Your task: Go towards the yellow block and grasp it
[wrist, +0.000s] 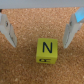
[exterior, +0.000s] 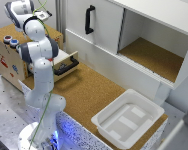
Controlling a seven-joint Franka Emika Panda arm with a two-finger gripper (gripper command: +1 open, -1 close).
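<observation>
**Over the cork top: closing on the yellow block**

Below the wrist camera, on the brown cork surface (wrist: 30,30), sits the yellow block (wrist: 46,50), a small cube with a black letter N on its upper face and a smaller dark mark on the side face turned to the camera. It rests flat and upright, with bare cork all round it. The gripper (wrist: 41,29) is spread wide: its two grey fingers (wrist: 7,27) stand well apart, and neither touches the block. The cube lies between their lines but off the midpoint, so the grasp is not yet centred.

From the exterior view the block cannot be seen; the white Franka arm (exterior: 39,75) hides whatever is under its wrist, so which edge or corner of the cork top the block lies near cannot be told. Under the block is the wooden box with the open drawer; apart from it, at the lower cork table, are a white plastic tub (exterior: 126,117) at the near corner and a white cabinet (exterior: 144,35) along the far edge.

To do this step well, I judge the wrist should first shift until the N sits midway between the fingers, then descend straight, keeping the fingers square to two opposite faces. The block looks slightly turned against the finger line, so a small wrist rotation would help. Close only once the fingertips are beside the cube's sides, short of the cork; an off-centre squeeze would likely push or twist the block away.
</observation>
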